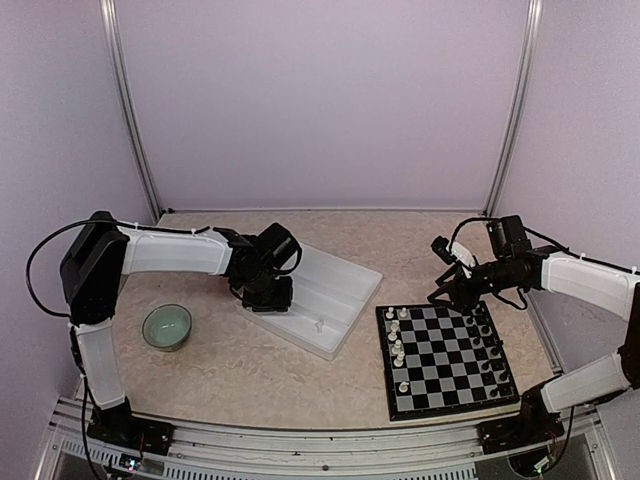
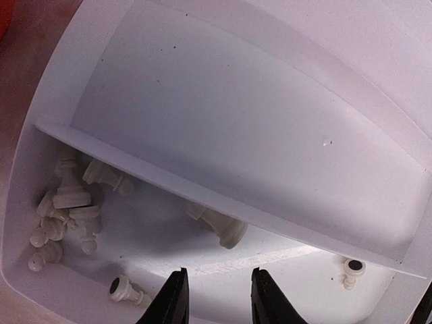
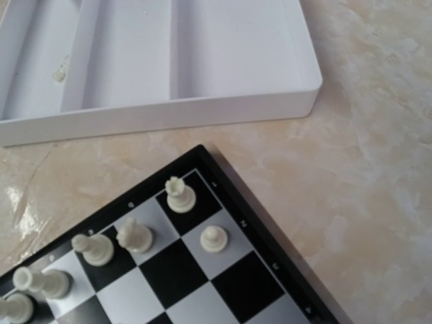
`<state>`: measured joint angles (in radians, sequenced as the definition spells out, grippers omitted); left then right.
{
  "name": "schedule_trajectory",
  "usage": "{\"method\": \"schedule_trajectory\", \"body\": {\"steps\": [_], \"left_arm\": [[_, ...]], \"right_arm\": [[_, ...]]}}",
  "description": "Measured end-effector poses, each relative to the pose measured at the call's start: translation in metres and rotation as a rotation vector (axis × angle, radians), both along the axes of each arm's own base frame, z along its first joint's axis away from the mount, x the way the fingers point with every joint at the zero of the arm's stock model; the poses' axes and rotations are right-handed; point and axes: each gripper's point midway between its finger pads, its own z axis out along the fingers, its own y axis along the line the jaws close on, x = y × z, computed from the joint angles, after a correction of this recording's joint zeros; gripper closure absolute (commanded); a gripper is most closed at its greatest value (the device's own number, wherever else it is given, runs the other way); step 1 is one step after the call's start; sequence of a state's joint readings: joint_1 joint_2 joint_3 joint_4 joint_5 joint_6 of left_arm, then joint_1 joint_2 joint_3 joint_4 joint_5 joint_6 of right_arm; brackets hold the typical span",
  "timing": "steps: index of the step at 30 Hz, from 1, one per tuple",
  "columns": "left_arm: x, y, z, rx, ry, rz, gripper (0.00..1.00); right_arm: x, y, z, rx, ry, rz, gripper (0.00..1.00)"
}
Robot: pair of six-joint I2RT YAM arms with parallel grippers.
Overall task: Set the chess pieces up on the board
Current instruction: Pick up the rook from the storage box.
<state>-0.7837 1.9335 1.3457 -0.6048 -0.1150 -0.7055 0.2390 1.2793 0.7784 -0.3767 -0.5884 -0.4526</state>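
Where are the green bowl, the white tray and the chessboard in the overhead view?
green bowl (image 1: 166,328), top external view, on its bare inside.
white tray (image 1: 340,280), top external view, on a bare compartment floor.
chessboard (image 1: 447,360), top external view, on an unoccupied middle square.

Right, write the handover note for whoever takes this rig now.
Left gripper: open, empty, over the tray compartment holding loose white pieces.
Right gripper: near the far edge of the board; open or shut unclear.
Done: standing white pieces line its left side in the top view, black pieces its right.
Left: moving the tray's pieces over.
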Motion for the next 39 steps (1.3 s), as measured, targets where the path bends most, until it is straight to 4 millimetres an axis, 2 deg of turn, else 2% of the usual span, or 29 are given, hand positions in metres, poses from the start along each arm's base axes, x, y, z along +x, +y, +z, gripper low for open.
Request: {"method": "schedule_trajectory", "body": {"steps": [8,12,16,23,27,33,39], "left_arm": [[0.01,-0.006,-0.014,-0.004,0.01,-0.002,0.71],[0.013,-0.007,-0.025,0.005,0.022,-0.007,0.78],[0.016,-0.008,-0.026,0.015,0.013,-0.017,0.87],[0.01,-0.008,-0.027,0.089,-0.042,-0.119,0.93],[-0.007,-0.003,-0.027,0.164,-0.081,-0.241,0.94],[-0.037,0.01,-0.01,0.207,-0.124,-0.403,0.94],[-0.045,0.007,0.022,0.162,-0.221,-0.529,0.94]], "right_arm": [[0.0,0.0,0.0,0.0,0.0,0.0,0.41],[0.0,0.0,0.0,0.0,0.0,0.0,0.41],[0.0,0.0,0.0,-0.001,0.0,0.0,0.41],[0.0,0.001,-0.003,0.001,0.01,0.002,0.42],[-0.003,0.002,-0.006,0.008,0.032,0.013,0.42],[-0.002,0.009,0.002,0.038,0.061,0.041,0.44],[0.006,0.026,0.023,0.096,0.079,0.102,0.45]]}}
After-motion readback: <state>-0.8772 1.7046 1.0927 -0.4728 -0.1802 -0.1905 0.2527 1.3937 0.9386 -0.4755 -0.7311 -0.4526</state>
